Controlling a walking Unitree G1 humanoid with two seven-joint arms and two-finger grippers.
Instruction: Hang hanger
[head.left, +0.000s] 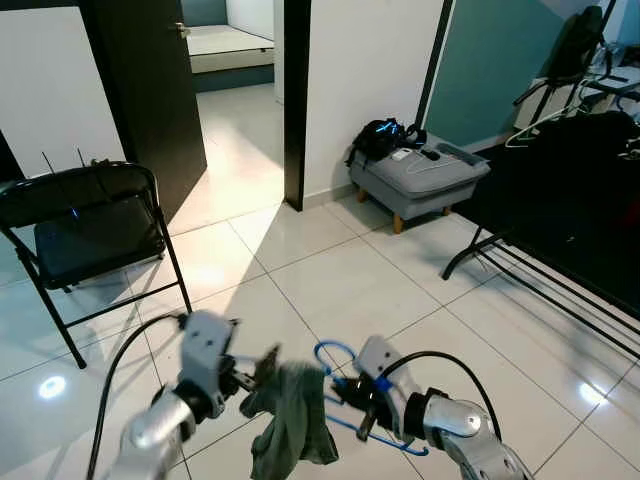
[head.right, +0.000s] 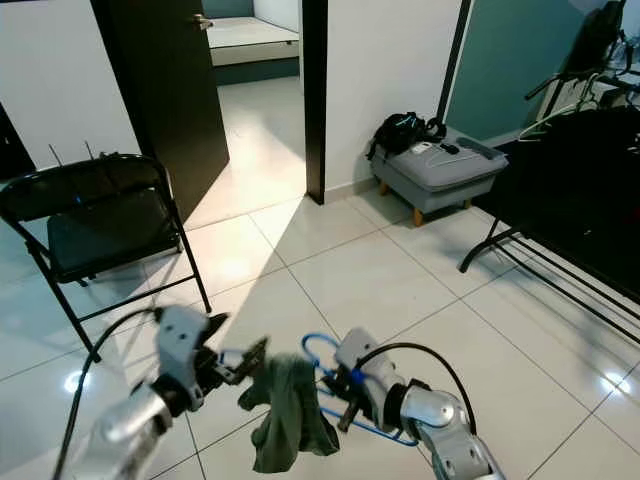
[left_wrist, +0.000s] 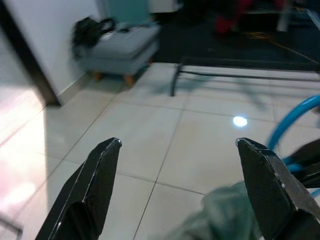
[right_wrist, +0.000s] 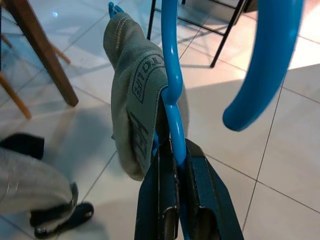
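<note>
The right claw (head.left: 366, 412) grips the blue hanger (right_wrist: 172, 95) carrying a grey-green cloth (head.left: 292, 420); the left claw (left_wrist: 180, 185) stands wide beside it.

A tiled room with scattered furniture

A black folding chair (head.left: 85, 235) stood on the white tile floor (head.left: 330, 290) at the left; a grey footstool (head.left: 420, 180) carrying a black bag (head.left: 378, 138) sat against the white wall (head.left: 365, 70), beside a dark open door (head.left: 150, 90) and a black rack (head.left: 560, 270) at the right.
</note>
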